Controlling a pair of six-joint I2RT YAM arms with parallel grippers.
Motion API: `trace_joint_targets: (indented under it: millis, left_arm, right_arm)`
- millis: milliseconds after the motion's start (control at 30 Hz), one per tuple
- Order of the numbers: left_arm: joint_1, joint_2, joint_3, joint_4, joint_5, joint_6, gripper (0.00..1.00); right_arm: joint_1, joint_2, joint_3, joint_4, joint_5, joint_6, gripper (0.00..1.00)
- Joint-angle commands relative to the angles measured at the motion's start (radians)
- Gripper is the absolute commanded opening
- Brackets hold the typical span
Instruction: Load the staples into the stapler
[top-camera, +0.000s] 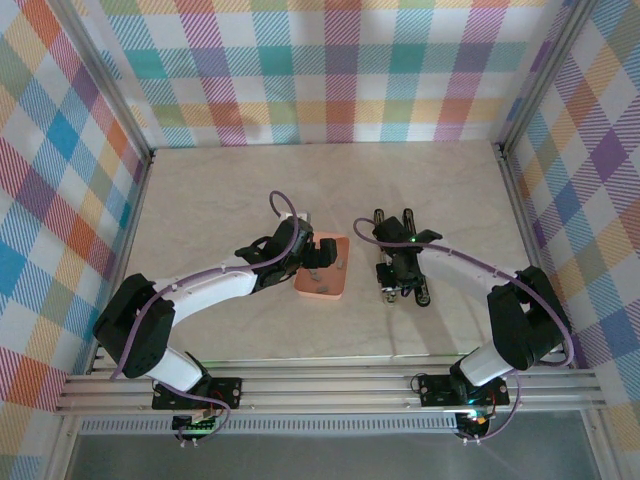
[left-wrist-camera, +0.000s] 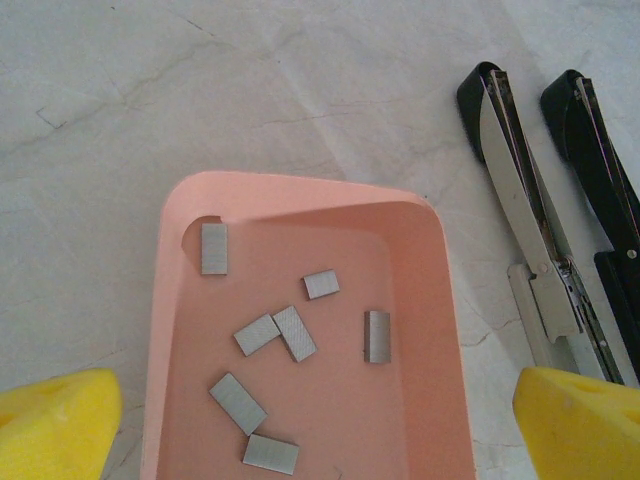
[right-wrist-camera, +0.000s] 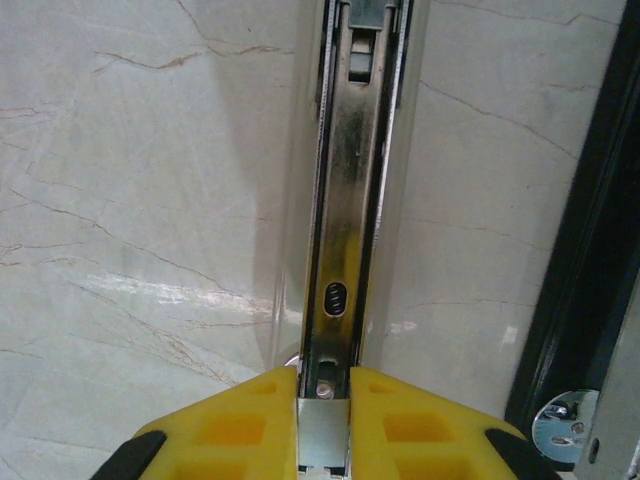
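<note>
Several grey staples (left-wrist-camera: 294, 333) lie loose in a shallow pink tray (left-wrist-camera: 300, 190). My left gripper (left-wrist-camera: 318, 425) hangs above that tray (top-camera: 326, 288), open wide, with nothing between its yellow fingers (left-wrist-camera: 55, 425). Two opened staplers lie side by side just right of the tray, one with a clear base and one black. My right gripper (right-wrist-camera: 323, 385) is shut on the near, front end of the clear-based stapler's metal rail (right-wrist-camera: 350, 200), with a grey metal piece filling the gap between its fingers. In the top view the right gripper (top-camera: 398, 285) stands over the staplers (top-camera: 408, 225), and the left gripper (top-camera: 318, 255) over the tray.
The black stapler lies close along the right of the rail. Plaid walls enclose the marble table (top-camera: 330, 180) on three sides. An aluminium rail (top-camera: 330, 385) carries both arm bases along the near edge.
</note>
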Motion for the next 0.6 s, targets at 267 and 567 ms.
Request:
trace_joint_targets:
  millis: [267,567]
  left_arm:
    - [-0.012,-0.001,-0.016,-0.006,-0.014,0.009,1.00]
    - [-0.013,0.009,-0.006,-0.006,-0.004,0.013,1.00]
  right_arm:
    - [0.020,-0.031,-0.033,-0.012,0.012,0.080,0.16]
    - [0.027,-0.090,-0.083,0.020,0.047,0.106,0.16]
